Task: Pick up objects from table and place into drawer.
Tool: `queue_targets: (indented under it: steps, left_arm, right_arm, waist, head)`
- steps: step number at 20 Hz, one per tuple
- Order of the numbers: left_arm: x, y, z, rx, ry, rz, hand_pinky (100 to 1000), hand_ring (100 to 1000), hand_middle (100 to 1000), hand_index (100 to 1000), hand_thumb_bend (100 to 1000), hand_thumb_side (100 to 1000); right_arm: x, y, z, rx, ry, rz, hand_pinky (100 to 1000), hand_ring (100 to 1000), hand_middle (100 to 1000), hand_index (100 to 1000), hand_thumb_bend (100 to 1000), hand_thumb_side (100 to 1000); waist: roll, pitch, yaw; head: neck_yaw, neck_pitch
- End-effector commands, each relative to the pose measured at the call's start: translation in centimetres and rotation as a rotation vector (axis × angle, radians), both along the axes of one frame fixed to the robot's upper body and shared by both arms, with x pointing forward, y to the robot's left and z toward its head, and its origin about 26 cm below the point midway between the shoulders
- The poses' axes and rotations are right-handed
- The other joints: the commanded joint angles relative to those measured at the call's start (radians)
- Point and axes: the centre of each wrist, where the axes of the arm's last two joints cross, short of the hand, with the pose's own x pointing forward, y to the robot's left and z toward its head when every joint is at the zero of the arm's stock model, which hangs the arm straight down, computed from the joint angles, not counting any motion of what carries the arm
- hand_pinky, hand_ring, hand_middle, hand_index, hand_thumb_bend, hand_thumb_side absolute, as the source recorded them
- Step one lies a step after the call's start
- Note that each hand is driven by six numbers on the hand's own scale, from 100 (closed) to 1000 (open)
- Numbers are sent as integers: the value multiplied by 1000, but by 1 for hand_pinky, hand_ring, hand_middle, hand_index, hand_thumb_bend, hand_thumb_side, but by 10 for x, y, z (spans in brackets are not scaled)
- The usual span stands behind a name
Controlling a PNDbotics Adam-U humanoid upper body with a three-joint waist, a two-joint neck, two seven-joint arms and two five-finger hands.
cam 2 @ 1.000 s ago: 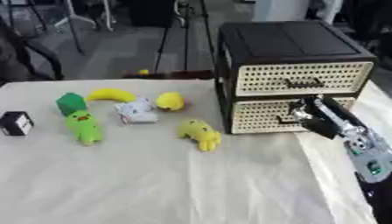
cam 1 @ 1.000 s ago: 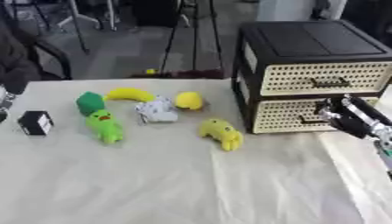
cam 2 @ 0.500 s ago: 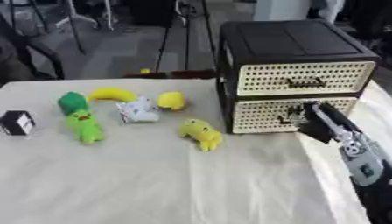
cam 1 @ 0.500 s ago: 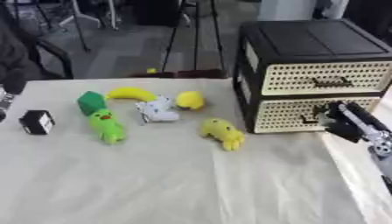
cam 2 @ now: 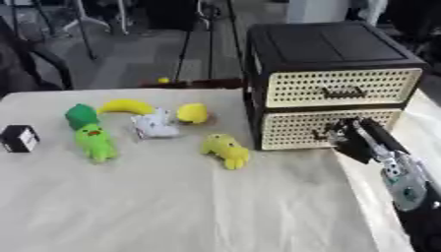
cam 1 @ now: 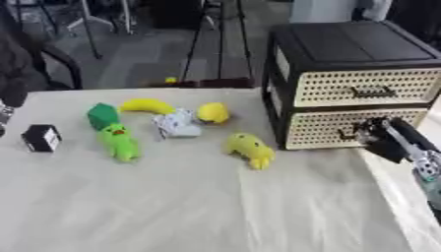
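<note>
A: where's everything sitting on the table?

B: drawer unit is at the far right, two drawers stacked. The right hand is right in front of the lower drawer. Left of the unit there's a cluster of toys, with a cube off alone at the left edge.

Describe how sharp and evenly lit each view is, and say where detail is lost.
Left eye view: soft all over, even light, faint shadows; the right hand at the lower drawer smears dark. Right eye view: equally soft; the toys' edges blur, as on the banana.
</note>
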Motion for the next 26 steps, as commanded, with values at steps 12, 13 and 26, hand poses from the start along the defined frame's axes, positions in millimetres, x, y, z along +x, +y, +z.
queue_targets:
  steps: [12, 13, 26]
  left_arm:
    - [-1, 0, 9, 17, -25, -5, 698, 448, 581, 741, 666, 766]
    - [-1, 1, 9, 17, -25, -4, 698, 448, 581, 741, 667, 766]
    - [-1, 2, 9, 26, -17, 6, 699, 447, 583, 742, 669, 769]
  right_arm:
    - [-3, -5, 1, -112, 71, 44, 100, 100, 100, 577, 100, 904]
    - [-4, -5, 1, -116, 73, 49, 100, 100, 100, 576, 100, 905]
    - [-29, -11, 13, -127, 26, 103, 100, 100, 100, 576, 100, 894]
  waist:
    - [0, -12, -2]
    - [0, -12, -3]
    - [-5, -14, -12]
  head:
    - [3, -1]
    - [3, 0]
    - [16, 1]
